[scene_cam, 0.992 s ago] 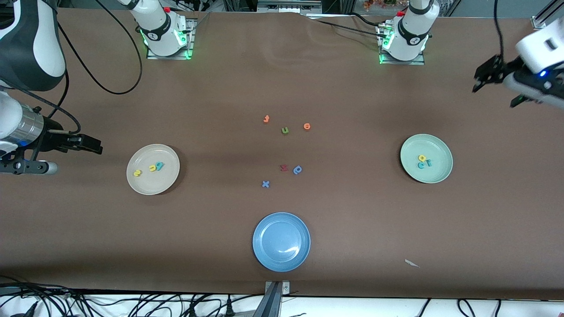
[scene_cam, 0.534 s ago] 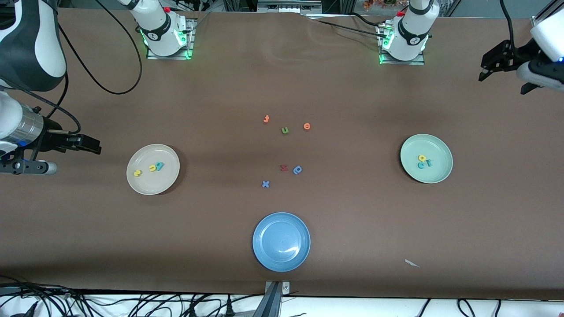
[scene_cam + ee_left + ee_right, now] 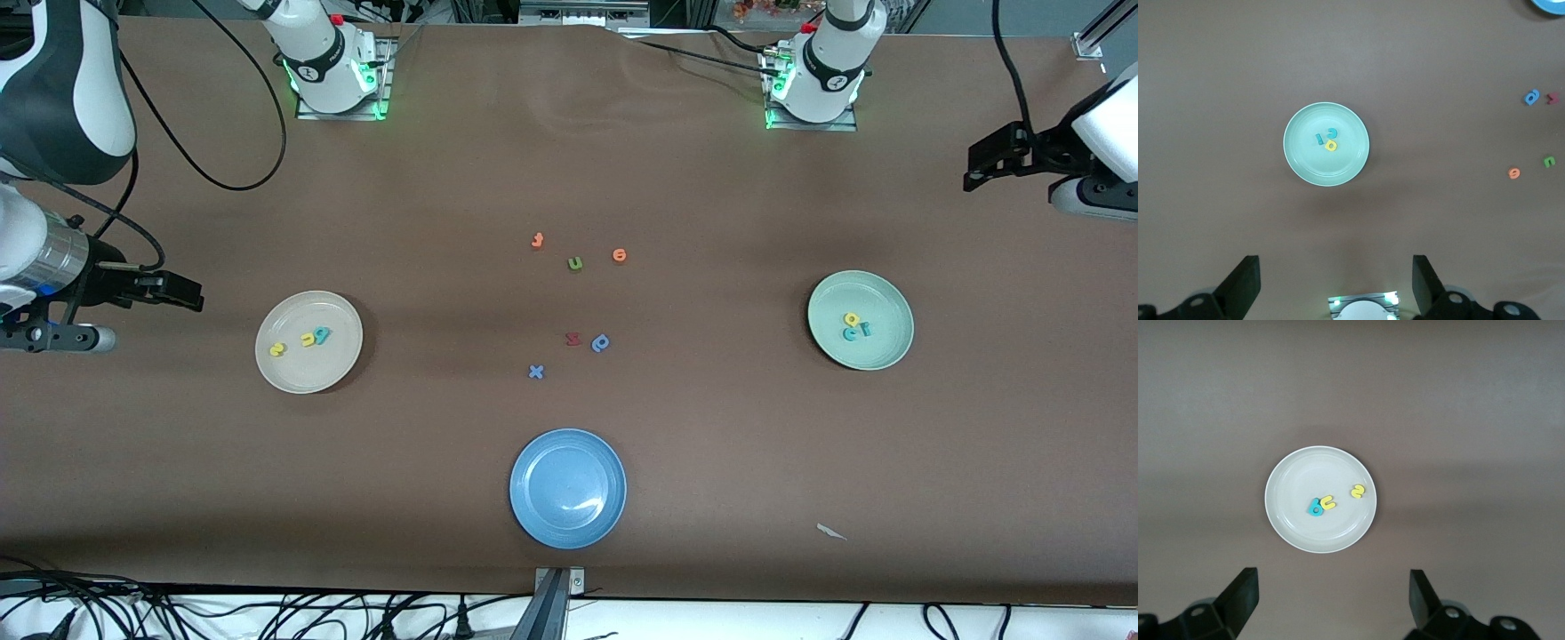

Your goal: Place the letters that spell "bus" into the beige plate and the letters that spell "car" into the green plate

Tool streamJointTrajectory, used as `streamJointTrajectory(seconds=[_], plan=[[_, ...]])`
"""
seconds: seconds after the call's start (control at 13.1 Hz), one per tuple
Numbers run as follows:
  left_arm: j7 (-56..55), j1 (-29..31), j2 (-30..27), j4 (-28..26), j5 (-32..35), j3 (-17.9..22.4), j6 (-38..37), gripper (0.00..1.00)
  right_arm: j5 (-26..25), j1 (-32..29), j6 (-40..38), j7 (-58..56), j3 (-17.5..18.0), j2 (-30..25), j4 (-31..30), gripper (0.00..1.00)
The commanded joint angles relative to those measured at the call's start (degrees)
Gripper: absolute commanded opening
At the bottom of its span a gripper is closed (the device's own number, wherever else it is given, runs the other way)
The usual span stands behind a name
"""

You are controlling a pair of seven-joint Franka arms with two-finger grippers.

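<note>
The beige plate holds the yellow "s", yellow "u" and teal "b" lying flat in a row. The green plate holds the yellow "a", teal "c" and teal "r" clustered together. The left hand and right hand hang wide open, empty, high above the counter.

- Right gripper: raised above the table at the right arm's end, fingers spread wide, nothing between them.
- Left gripper: raised at the left arm's end, fingers wide apart, empty.
- Both wrists point the jaws downward.
</note>
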Motion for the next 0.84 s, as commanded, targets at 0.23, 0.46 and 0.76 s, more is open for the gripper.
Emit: streamJointTrajectory(seconds=[0.23,0.46,0.76], plan=[[-2.44,-0.72,-3.83,-5.84,1.09,-0.13,2.3,1.0,-0.25,-0.25,0.63,-0.62,0.36,-1.0,-0.9,1.0],[-2.18,-0.11,-3.75,-6.11,1.09,-0.13,2.22,1.0,-0.08,-0.16,0.19,-0.01,0.36,-1.09,-0.81,1.0],[-2.26,-0.11,-3.31,-5.94,1.09,-0.13,1.61,1.0,-0.08,-0.25,0.54,-0.1,0.36,-1.0,-0.46,1.0]])
